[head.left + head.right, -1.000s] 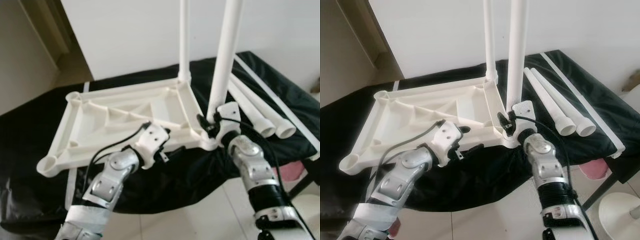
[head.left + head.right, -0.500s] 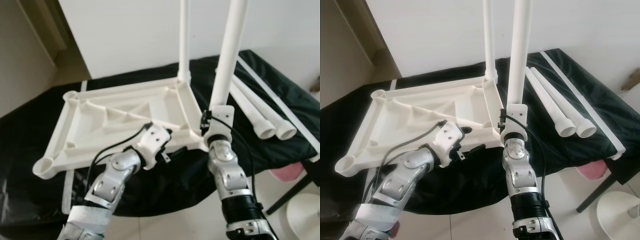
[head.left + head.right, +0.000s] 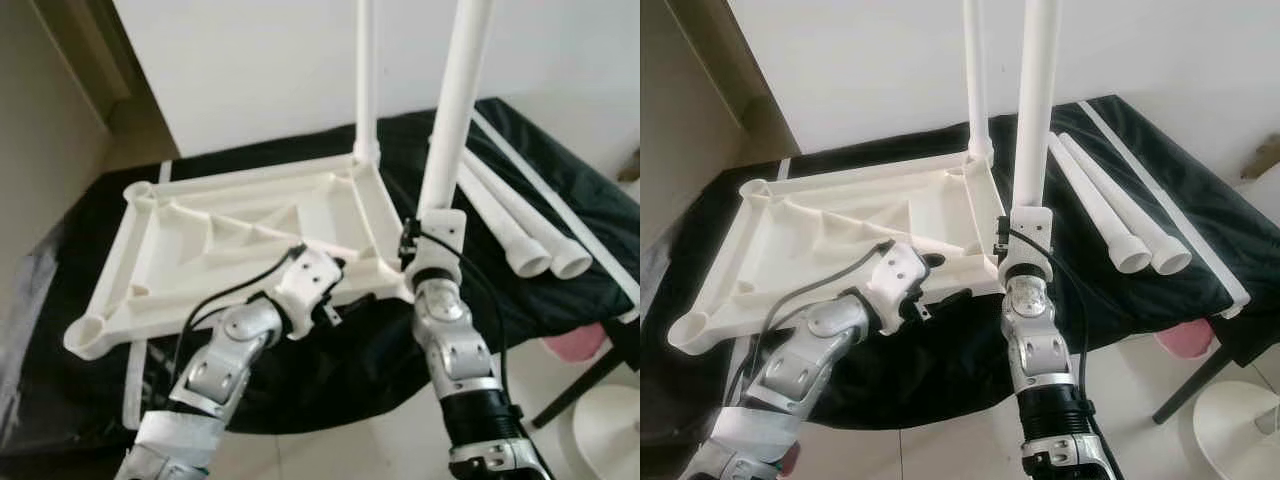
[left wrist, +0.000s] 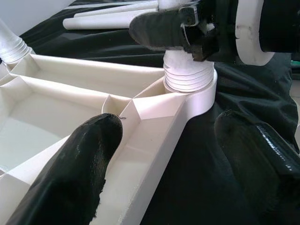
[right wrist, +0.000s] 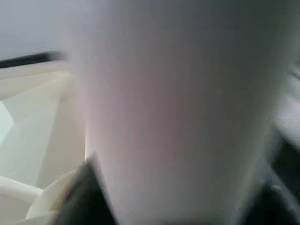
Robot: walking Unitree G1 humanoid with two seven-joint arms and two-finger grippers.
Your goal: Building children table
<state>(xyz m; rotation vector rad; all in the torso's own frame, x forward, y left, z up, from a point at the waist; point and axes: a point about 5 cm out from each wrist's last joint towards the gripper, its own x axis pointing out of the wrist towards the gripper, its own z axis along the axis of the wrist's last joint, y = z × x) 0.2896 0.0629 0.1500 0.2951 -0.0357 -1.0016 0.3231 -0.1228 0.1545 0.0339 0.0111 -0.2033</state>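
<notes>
Black fingers, right gripper (image 4: 187, 30): clamped around the base of the near leg (image 3: 455, 105), just above its threaded end, which sits in the tabletop's near right corner socket (image 4: 190, 86).
Near leg: upright, white, several thread rings visible above the socket rim — by my judgement not fully screwed home.
Left gripper (image 4: 173, 159): fingers apart, straddling the tabletop's near rim beside that socket; one finger (image 4: 70, 173) over the ribbed inside, the other over the cloth — steadying rather than gripping, as far as I can tell.
Tabletop (image 3: 240, 230): white plastic, upside down on the black cloth (image 3: 300, 370), ribs facing up.
Far leg (image 3: 367, 70): standing upright in the far right corner.
Spare legs (image 3: 1110, 215): two, lying side by side on the cloth to the right, well apart from the tabletop.
Empty sockets (image 3: 90, 330): both left corners.
Risk: cross-threading if the leg tilts while turned.
Risk: with the left fingers not pinching the rim, twisting could spin or slide the light tabletop on the slack cloth.
</notes>
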